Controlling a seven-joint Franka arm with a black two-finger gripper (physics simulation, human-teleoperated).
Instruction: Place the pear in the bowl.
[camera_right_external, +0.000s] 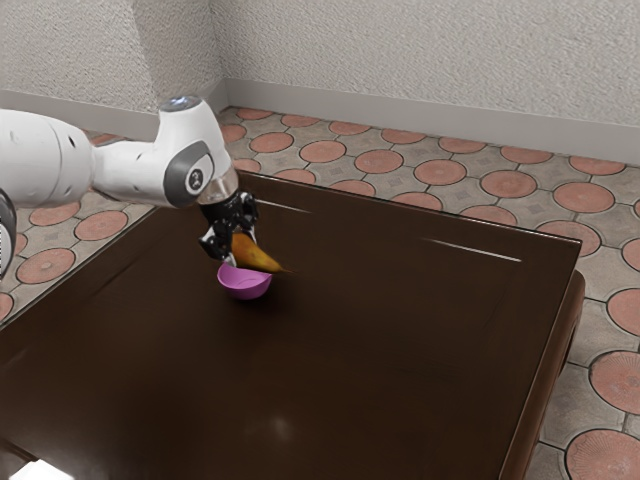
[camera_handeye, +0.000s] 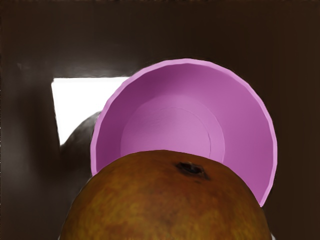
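While the arm (camera_right_external: 130, 172) comes in from the exterior view's left, its gripper (camera_right_external: 238, 249) points down over the dark table (camera_right_external: 400, 350), fingers clamped on the pear from two sides. Going left to right in the exterior view: bright patch (camera_right_external: 42, 471) on the tabletop at the near left corner, then arm and gripper, then the pink bowl (camera_right_external: 245, 287) upright on the table, right below the gripper. Pear (camera_right_external: 257, 256) is at the bowl's far side and a bit right, tilted, narrow end down and out to the exterior view's right, past the rim. Wrist view has its blunt end toward the camera, overlapping part of the bowl's opening. Can't tell if pear touches rim. Further right: bare tabletop, then tiled floor (camera_right_external: 583, 197).
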